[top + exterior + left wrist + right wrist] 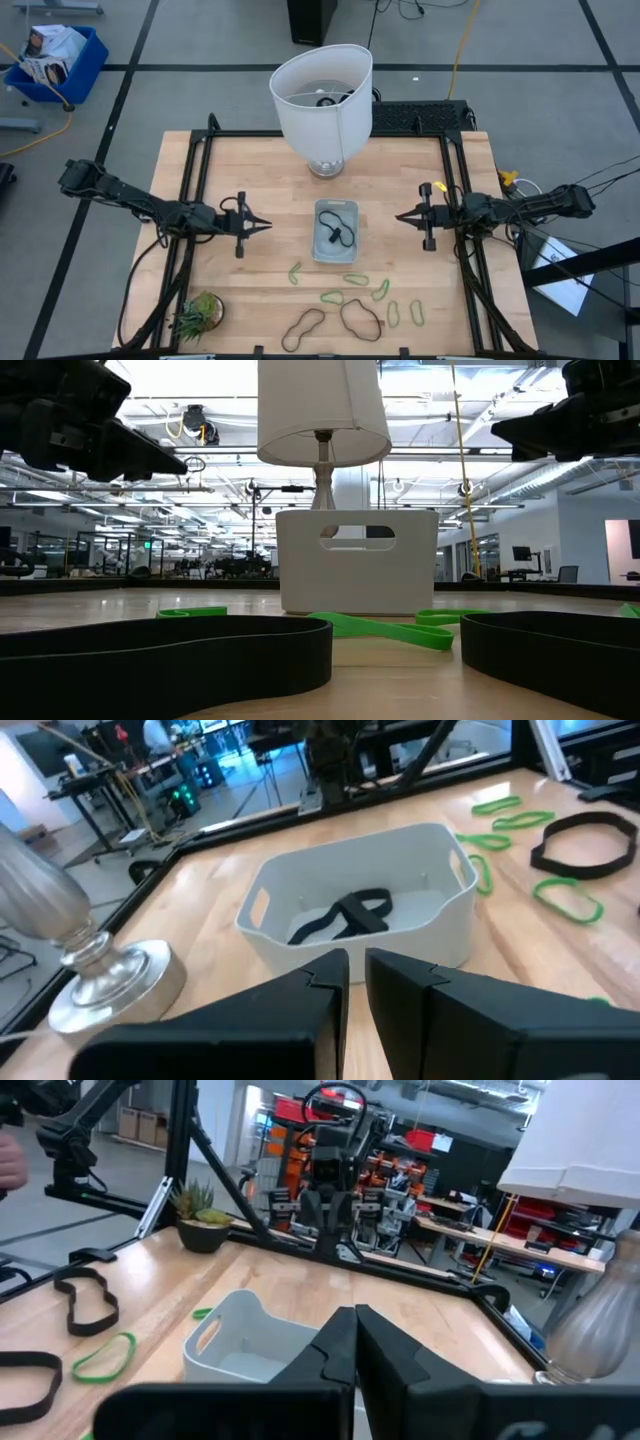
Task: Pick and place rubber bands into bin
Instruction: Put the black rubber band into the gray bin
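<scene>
On the wooden table (200,170), loose rubber bands (355,279) lie nearer than the bin (335,232) (one dark band already inside); flanking the bin, left gripper (262,226) and right gripper (401,216) hover nearly closed, empty; bands lie roughly between both.

Light-green and black rubber bands (352,301) (one black inside), pale bin (318,250), white lampshade (322,104)

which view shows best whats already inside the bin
The left wrist view: it looks down into the bin and shows one dark rubber band lying inside. The high view shows the same band, only smaller. The low view sees just the bin's outer wall; the right wrist view shows part of its inside, but not the band.
</scene>
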Motion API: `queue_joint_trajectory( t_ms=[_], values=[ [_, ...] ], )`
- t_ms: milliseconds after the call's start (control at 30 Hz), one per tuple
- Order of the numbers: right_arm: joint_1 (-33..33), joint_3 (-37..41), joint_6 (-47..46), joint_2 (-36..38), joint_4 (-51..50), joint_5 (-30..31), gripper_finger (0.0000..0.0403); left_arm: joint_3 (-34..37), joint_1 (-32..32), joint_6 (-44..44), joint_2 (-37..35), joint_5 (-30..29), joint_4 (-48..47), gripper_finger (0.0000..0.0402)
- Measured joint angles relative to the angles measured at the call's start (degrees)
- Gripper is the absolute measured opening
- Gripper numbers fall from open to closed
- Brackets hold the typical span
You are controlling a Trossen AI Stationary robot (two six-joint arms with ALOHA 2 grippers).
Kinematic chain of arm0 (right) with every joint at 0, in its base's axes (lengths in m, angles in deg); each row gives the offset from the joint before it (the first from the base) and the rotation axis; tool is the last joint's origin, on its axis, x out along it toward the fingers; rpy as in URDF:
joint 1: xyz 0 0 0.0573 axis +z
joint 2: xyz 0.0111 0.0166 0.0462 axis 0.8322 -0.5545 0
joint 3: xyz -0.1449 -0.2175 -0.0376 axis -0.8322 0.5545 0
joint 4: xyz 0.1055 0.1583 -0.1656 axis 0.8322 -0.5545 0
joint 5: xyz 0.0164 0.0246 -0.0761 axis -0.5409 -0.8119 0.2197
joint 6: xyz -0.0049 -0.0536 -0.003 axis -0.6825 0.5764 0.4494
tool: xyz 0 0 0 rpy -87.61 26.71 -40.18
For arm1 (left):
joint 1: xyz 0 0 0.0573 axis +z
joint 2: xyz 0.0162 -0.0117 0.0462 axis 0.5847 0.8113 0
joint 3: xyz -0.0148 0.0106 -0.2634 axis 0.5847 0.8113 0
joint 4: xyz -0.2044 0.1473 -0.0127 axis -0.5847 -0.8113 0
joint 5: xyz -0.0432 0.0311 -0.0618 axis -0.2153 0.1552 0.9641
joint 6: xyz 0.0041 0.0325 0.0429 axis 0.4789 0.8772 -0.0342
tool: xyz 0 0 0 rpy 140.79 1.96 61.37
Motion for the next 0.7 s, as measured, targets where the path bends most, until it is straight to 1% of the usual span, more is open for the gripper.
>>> queue_joint_trajectory(
  t_ms=[133, 300, 367, 433, 533, 700],
  values=[
    [0.0, 0.0, 0.02, 0.0, -0.07, 0.0, 0.0, 0.0, 0.0, -1.89, 0.15, -0.29, -2.79, 0.0047],
    [0.0, 0.0, 0.37, -0.02, -0.05, 0.01, 0.0, 0.0, -0.46, -14.35, 0.15, -0.94, -1.56, 0.0046],
    [0.0, 0.0, 1.22, -0.02, -0.05, 0.07, 0.0, -0.01, -2.32, -16.13, 1.5, -0.25, -1.18, 0.0037],
    [0.0, 0.0, 1.36, -0.02, -0.05, 0.07, 0.0, -0.57, -4.7, -16.68, 4.03, -1.1, -0.84, 0.0015],
    [0.0, 0.0, 1.51, -0.02, -0.72, 0.03, 0.0, -5.23, -7.93, -16.64, 9.16, -2.96, -0.18, 0.0007],
    [0.0, 0.0, 2.7, -0.02, -0.86, 0.03, 0.0, -17.03, -11.03, -13.13, 21.0, -3.7, -0.41, 0.0004]
  ],
)
